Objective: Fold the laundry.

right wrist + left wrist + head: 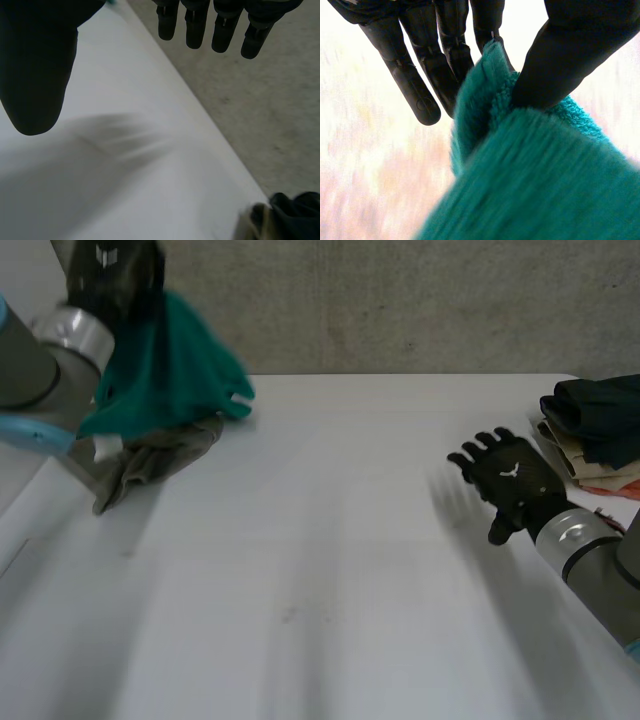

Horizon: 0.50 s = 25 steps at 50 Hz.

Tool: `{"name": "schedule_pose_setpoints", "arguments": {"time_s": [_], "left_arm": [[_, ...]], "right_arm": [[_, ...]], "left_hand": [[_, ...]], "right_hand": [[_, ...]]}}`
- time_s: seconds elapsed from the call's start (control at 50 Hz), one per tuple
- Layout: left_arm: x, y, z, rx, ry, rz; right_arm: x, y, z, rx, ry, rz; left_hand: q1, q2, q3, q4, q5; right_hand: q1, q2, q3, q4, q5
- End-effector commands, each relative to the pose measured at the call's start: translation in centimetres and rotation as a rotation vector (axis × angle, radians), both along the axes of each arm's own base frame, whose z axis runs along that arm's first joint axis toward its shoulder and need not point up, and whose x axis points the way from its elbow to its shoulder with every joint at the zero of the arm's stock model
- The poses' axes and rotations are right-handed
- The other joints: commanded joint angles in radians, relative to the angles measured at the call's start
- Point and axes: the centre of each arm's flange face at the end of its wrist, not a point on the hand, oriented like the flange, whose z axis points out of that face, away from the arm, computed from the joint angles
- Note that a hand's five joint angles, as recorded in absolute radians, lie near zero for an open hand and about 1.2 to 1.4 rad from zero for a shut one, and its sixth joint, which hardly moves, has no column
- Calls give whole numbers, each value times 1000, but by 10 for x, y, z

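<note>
A teal towel [165, 365] hangs from my left hand [112, 275], raised above the table's far left corner. In the left wrist view my thumb [570, 55] pinches the teal towel [535, 175] against straight fingers [450, 55]. A grey-brown cloth [150, 460] lies crumpled on the table under the towel. My right hand [510, 480] hovers over the table's right side, fingers spread and empty. In the right wrist view the fingertips [220, 30] and thumb [35, 65] stand wide apart above the white table [125, 165].
A pile of folded clothes [595, 435], dark on top with beige and pink beneath, sits at the table's right edge, and the same pile [285, 217] shows beyond my right hand. A grey wall [400, 300] runs behind the table [320, 570].
</note>
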Motion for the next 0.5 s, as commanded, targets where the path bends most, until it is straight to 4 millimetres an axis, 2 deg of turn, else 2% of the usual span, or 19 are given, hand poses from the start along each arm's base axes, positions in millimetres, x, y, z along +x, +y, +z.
{"name": "schedule_pose_setpoints", "arguments": {"time_s": [0.02,0.08,0.14,0.22,0.24,0.3,0.32,0.36,0.38,0.4,0.44,0.46,0.5], "left_arm": [[-48,107,112,-113,316,-311],[-66,127,114,-77,370,-385],[-79,137,107,-48,371,-415],[-104,136,44,136,318,-431],[-115,138,12,230,285,-438],[-130,147,-35,361,221,-445],[-137,153,-63,434,169,-442],[-142,159,-90,498,114,-435],[-147,166,-110,551,64,-437],[-149,170,-119,579,43,-440],[-151,179,-130,622,7,-446],[-152,187,-133,654,-19,-454],[-151,191,-131,671,-26,-454]], "right_arm": [[-9,-3,27,-34,-96,-105],[-11,-2,32,-10,-163,-125],[-16,-3,39,-4,-213,-148],[-23,-6,45,-14,-234,-172],[-24,-6,45,-15,-235,-175],[-28,-10,47,-25,-233,-190],[-30,-11,47,-25,-233,-195],[-33,-12,47,-25,-232,-206],[-34,-13,47,-25,-232,-207],[-34,-13,47,-26,-231,-207],[-34,-11,46,-9,-225,-209],[-34,-10,45,0,-223,-210],[-33,-7,44,36,-215,-211]], "left_hand": [[273,201,207,199,260],[273,201,207,199,260],[273,201,207,199,260],[273,201,207,199,260],[273,201,207,199,260],[273,201,207,199,260],[273,201,207,199,260],[273,201,207,199,260],[273,201,207,199,260],[236,164,170,162,222],[-229,-301,-295,-303,-243],[-557,-629,-623,-631,-570],[-634,-705,-699,-707,-647]], "right_hand": [[-51,-37,-37,-37,-49],[-51,-37,-37,-37,-49],[-51,-37,-37,-37,-49],[-51,-37,-37,-37,-49],[-51,-37,-37,-37,-49],[-51,-37,-37,-37,-49],[-51,-37,-37,-37,-49],[-51,-37,-37,-37,-49],[-51,-37,-37,-37,-49],[-51,-37,-37,-37,-49],[-51,-37,-37,-37,-49],[-51,-37,-37,-37,-49],[-51,-37,-37,-37,-49]]}}
